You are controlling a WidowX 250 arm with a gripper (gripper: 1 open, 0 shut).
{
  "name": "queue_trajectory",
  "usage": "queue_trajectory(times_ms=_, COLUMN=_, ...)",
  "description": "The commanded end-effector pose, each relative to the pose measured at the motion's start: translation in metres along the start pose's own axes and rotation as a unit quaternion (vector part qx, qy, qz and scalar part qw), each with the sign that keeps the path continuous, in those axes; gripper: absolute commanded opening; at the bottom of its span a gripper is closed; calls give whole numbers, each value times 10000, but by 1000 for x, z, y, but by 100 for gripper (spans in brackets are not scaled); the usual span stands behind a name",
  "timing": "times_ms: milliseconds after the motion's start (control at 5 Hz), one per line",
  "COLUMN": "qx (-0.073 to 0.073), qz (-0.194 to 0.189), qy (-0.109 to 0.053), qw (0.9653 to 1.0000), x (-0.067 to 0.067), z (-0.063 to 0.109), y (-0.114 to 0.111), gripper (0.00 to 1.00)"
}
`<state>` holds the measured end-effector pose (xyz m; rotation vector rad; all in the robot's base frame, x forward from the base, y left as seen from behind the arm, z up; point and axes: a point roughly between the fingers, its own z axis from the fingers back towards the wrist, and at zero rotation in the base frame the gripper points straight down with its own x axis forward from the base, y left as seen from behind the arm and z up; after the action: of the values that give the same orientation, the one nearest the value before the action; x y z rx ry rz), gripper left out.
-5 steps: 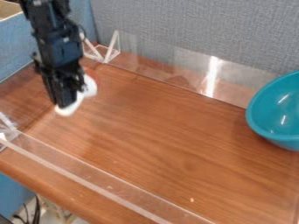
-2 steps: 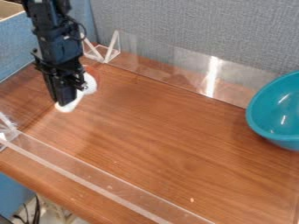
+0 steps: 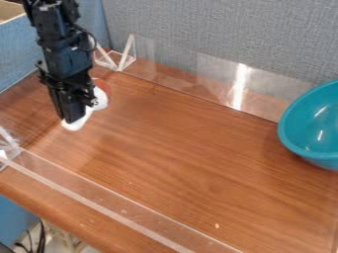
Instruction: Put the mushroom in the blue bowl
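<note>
Compared with the frame a second earlier, the gripper (image 3: 74, 111) stands slightly lower, its tips now close to the table (image 3: 185, 158); the bowl (image 3: 313, 124) has not shifted. The surface is a reddish-brown wood-grain table, glossy enough to show pale reflections. A low clear plastic wall (image 3: 218, 81) runs along its far edge, and a similar clear strip borders the near edge. Behind the table stands a grey fabric partition (image 3: 224, 35). At the far left corner a piece of cardboard box shows behind the arm (image 3: 58, 49).

Count: one arm, one gripper, one mushroom (image 3: 81, 117), one bowl.

The arm is black and hangs vertically over the left part of the table, the gripper pointing straight down. The fingers are drawn together, clamped on the mushroom. The mushroom sits between the fingertips at the gripper's lower end: its white body shows below and to the right of the dark fingers, while the cap's colour cannot be made out. Whether it touches the table cannot be told.

The bowl is teal-blue and glossy, lies at the right edge of the view and is partly cut off by it. It is well apart from the gripper and the mushroom, with bare wood between them.
</note>
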<state>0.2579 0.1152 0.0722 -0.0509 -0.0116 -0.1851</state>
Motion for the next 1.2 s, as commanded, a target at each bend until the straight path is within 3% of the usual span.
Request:
queue_trajectory(times_ms=0, qx=112, qz=55, qy=-131, qw=9998, x=0, z=6, y=8, gripper=0)
queue_trajectory(times_ms=600, qx=111, qz=92, qy=-107, qw=9998, x=-1, z=2, y=14, gripper=0)
queue_trajectory(times_ms=800, qx=120, qz=-54, qy=-434, qw=9990, x=1, z=39, y=-4, gripper=0)
queue_trajectory(times_ms=1000, qx=126, qz=-289, qy=-826, qw=9961, x=8, z=88, y=-33, gripper=0)
